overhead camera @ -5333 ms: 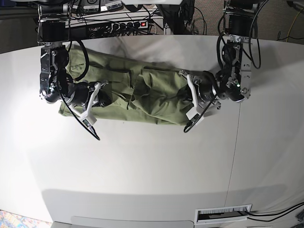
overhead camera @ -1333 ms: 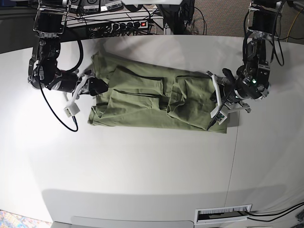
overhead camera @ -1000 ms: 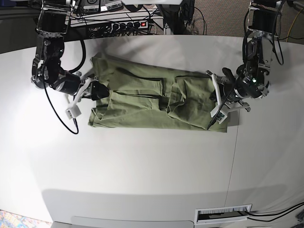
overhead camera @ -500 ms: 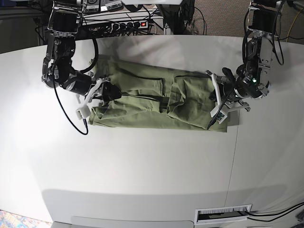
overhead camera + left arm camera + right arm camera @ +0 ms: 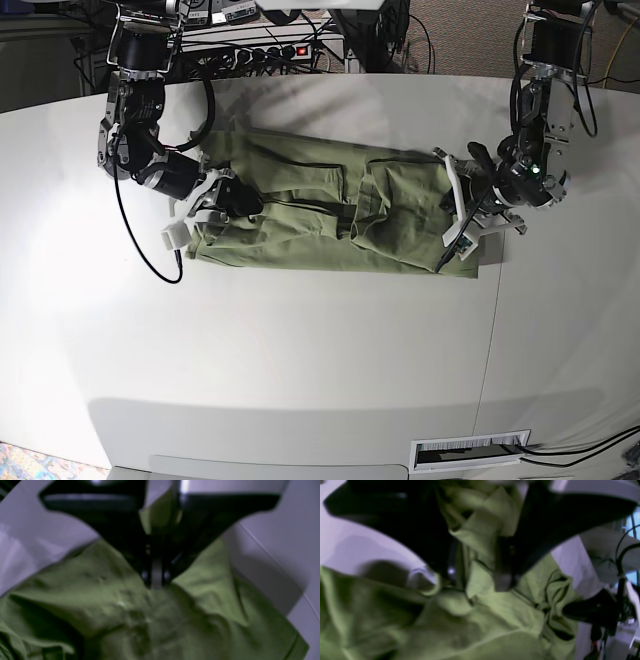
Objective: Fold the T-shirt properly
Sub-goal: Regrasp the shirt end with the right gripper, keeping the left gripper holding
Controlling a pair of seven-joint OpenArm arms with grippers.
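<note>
Lengthwise, T-shirt (image 5: 330, 215) spans between right pincer (image 5: 222, 200) and left pincer (image 5: 462, 212).

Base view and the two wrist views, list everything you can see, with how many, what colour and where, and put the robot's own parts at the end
T-shirt: one, olive green, lying crumpled in a long band across the far half of the table.
Table: one, pale grey-white, filling most of the base view.
Power strip: one, dark with a red switch, behind the table's far edge among cables.
Vent grille: one, white, at the near right of the base view.
Left gripper: one, black, shut on the T-shirt at its end on the base view's right.
Right gripper: one, black, jaws apart with a fold of the T-shirt between them, at the other end.
</note>
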